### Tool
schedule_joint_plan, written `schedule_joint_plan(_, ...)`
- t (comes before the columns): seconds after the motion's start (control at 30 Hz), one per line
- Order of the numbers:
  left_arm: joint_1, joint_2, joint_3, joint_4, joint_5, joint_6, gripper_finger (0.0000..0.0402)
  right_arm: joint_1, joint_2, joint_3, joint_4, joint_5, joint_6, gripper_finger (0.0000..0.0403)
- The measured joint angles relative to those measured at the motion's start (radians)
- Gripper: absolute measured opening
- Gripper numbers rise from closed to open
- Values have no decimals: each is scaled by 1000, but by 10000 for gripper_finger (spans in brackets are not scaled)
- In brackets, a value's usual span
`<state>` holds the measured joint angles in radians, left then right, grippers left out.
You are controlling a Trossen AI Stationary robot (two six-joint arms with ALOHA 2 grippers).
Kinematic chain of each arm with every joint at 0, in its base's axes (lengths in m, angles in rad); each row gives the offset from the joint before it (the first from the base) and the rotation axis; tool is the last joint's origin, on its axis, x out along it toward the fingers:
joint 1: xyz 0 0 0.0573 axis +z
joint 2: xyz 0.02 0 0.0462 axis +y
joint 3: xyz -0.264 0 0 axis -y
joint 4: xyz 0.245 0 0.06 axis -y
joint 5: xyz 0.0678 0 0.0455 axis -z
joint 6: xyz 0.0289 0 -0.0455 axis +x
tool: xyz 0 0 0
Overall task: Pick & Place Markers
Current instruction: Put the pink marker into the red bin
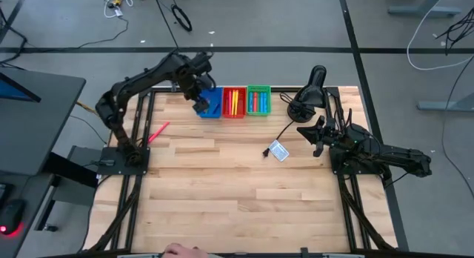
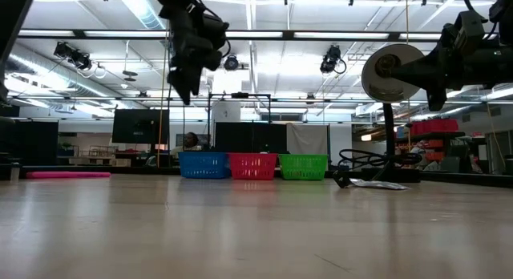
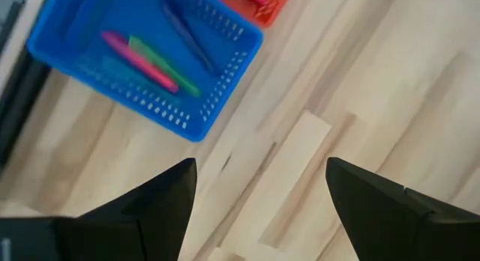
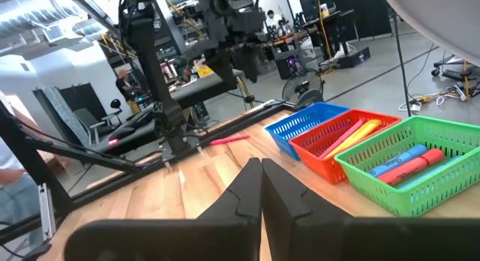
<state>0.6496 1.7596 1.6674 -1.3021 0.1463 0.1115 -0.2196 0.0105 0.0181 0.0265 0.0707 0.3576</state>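
My left gripper (image 1: 201, 104) hovers open and empty over the near edge of the blue bin (image 1: 212, 104) at the table's far edge; it is high above the table in the low view (image 2: 186, 93). The blue bin (image 3: 142, 58) holds a pink marker (image 3: 139, 58), a green marker (image 3: 169, 66) and a dark one. The red bin (image 1: 234, 101) holds yellow and pink markers. In the green bin (image 4: 420, 167) lie blue and red markers. One pink marker (image 1: 158, 132) lies flat on the table near the left edge. My right gripper (image 4: 261, 171) waits shut at the right side.
A small white-and-blue card (image 1: 278, 150) with a black cable lies on the table right of centre. A black stand (image 1: 311, 87) with a round head rises at the far right corner. The wooden tabletop (image 1: 237, 199) stretches toward the near edge.
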Motion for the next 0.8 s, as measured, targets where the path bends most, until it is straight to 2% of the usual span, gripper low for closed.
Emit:
schedule_joint_plan(0.17, 12, -76, -147, 55, 0, -77, 300, 0, 0, 0, 0, 0, 0, 11)
schedule_joint_plan(0.57, 49, -296, -398, 77, -72, -83, 300, 0, 0, 0, 0, 0, 0, 11)
schedule_joint_plan(0.8, 91, -448, -541, 76, -72, -213, 300, 0, 0, 0, 0, 0, 0, 11)
